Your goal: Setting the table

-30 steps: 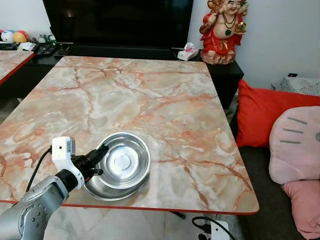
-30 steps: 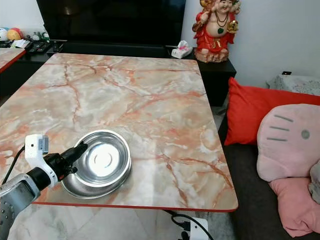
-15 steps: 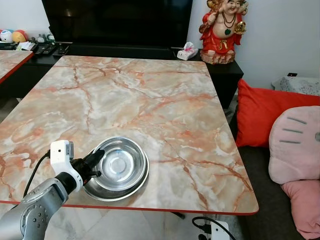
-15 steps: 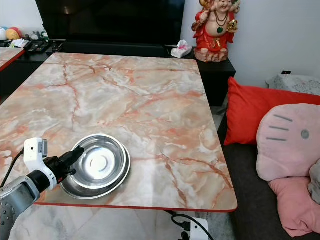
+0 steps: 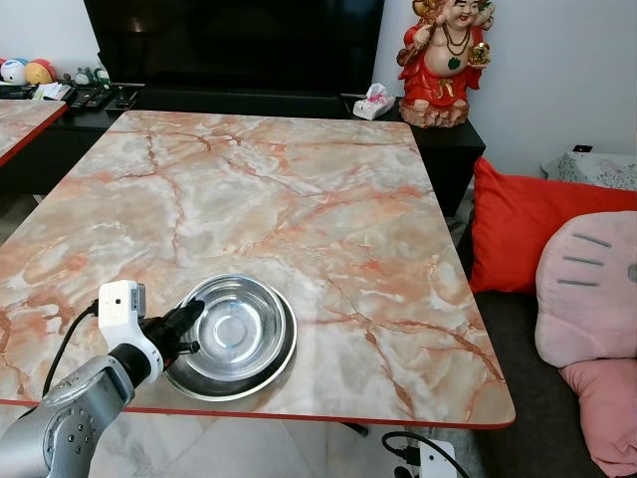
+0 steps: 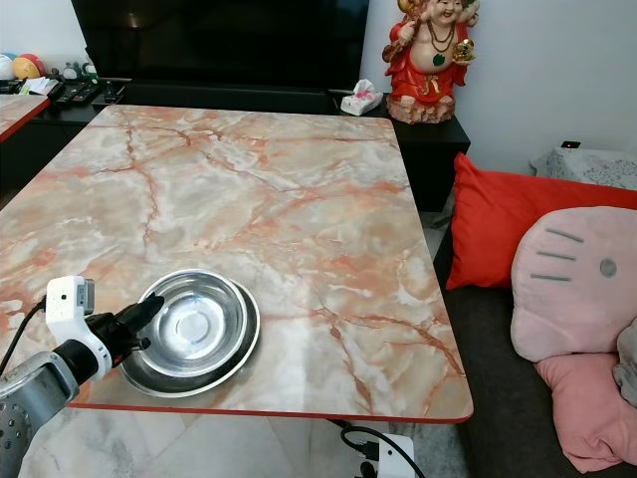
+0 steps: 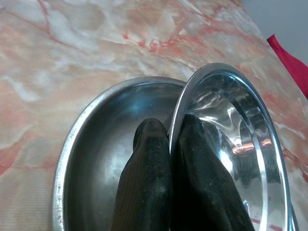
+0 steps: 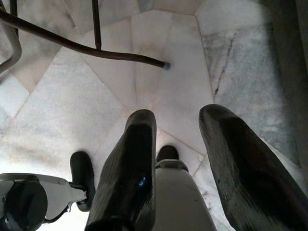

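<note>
1. Near the lower left of the head frames, we see the left gripper (image 5: 189, 321) pinching the rim of a steel bowl (image 5: 239, 327) that sits nested inside a second, wider steel bowl (image 5: 204, 376), both close to the near red edge of the marble table (image 5: 299, 189).
2. We judge the pinch on the near-left rim keeps the arm low and short of the table's middle, so the upper bowl can be lifted or tipped out of the lower one without reaching across.
3. We read the upper bowl as slightly tilted and offset toward the far side of the lower one, which suggests it is being parted from the stack, or set into it; we cannot tell which.
4. From the left wrist view, we get what the head views cannot give: one finger (image 7: 147, 187) lies outside the upper bowl's wall, over the lower bowl's hollow, and the other (image 7: 204, 183) lies inside, with the thin rim clamped between them.
5. From the head views, in turn, we get the setting: the bare marble stretching to the upper part of the frame, a red figurine (image 5: 443, 62) at the upper right, and cushions (image 5: 537, 239) along the right edge.
6. Looking along the right gripper (image 8: 175, 144), we see it hanging idle over the pale tiled floor (image 8: 72, 101), fingers spread and holding nothing.
</note>
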Robot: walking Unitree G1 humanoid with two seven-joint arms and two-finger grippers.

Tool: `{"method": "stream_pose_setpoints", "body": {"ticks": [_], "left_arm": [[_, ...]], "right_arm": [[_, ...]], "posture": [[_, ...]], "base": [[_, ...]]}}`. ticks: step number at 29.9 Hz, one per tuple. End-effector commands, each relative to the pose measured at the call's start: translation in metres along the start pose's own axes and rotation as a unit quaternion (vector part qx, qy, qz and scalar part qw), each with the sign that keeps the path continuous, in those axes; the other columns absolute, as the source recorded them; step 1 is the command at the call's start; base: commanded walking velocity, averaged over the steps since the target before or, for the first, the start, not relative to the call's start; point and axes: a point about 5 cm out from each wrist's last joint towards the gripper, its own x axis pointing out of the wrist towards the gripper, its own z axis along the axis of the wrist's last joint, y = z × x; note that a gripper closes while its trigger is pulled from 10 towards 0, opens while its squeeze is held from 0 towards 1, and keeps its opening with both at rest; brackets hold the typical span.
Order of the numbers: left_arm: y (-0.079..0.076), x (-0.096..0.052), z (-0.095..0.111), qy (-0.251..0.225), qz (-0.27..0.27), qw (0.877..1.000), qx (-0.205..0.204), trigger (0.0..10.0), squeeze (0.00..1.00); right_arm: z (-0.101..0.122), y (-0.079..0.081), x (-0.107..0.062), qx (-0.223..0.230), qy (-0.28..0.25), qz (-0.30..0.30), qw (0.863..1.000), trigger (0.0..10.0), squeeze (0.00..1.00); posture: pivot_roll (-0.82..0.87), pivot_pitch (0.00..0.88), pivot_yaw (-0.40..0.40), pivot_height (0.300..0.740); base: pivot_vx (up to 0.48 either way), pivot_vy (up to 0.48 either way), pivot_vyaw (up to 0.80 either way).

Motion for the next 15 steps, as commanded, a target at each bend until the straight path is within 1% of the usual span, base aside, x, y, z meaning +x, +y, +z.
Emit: {"method": "stream_pose_setpoints", "body": {"ticks": [1, 7, 8, 9, 10, 11, 15], "left_arm": [[0.0018, 0.0013, 0.0008, -0.001, 0.008, 1.000, 0.002, 10.0, 0.37], [0.0022, 0.0012, 0.0016, -0.005, 0.011, 1.000, 0.001, 10.0, 0.38], [0.0021, 0.0011, 0.0016, -0.005, 0.011, 1.000, 0.001, 10.0, 0.48], [0.0020, 0.0012, 0.0017, -0.005, 0.011, 1.000, 0.001, 10.0, 0.83], [0.0020, 0.0012, 0.0017, -0.006, 0.011, 1.000, 0.001, 10.0, 0.83], [0.0019, 0.0013, 0.0020, -0.006, 0.011, 1.000, 0.000, 10.0, 1.00], [0.0015, 0.0018, 0.0023, -0.007, 0.011, 1.000, 0.001, 10.0, 0.99]], "right_arm": [[-0.0013, -0.0004, -0.0001, 0.003, 0.006, -0.002, 1.000, 10.0, 0.00], [-0.0013, -0.0004, -0.0001, 0.002, 0.006, -0.001, 1.000, 10.0, 0.00], [-0.0013, -0.0004, -0.0001, 0.002, 0.006, -0.001, 1.000, 10.0, 0.00], [-0.0013, -0.0004, 0.0000, 0.002, 0.006, -0.001, 1.000, 10.0, 0.00], [-0.0013, -0.0005, 0.0000, 0.002, 0.006, -0.001, 1.000, 10.0, 0.00], [-0.0011, -0.0003, 0.0000, 0.002, 0.006, -0.001, 1.000, 10.0, 0.00], [-0.0009, -0.0005, 0.0001, 0.002, 0.006, -0.001, 1.000, 10.0, 0.00]], "posture": [[0.12, 0.016, -0.041, 0.740], [0.12, 0.020, -0.041, 0.740], [0.12, 0.020, -0.041, 0.740], [0.12, 0.020, -0.041, 0.740], [0.12, 0.020, -0.041, 0.740], [0.12, 0.021, -0.042, 0.740], [0.12, 0.020, -0.041, 0.740]], "base": [[0.000, 0.000, 0.00], [0.000, 0.000, 0.00], [0.000, 0.000, 0.00], [0.000, 0.000, 0.00], [0.000, 0.000, 0.00], [0.000, 0.000, 0.00], [0.000, 0.000, 0.00]]}}
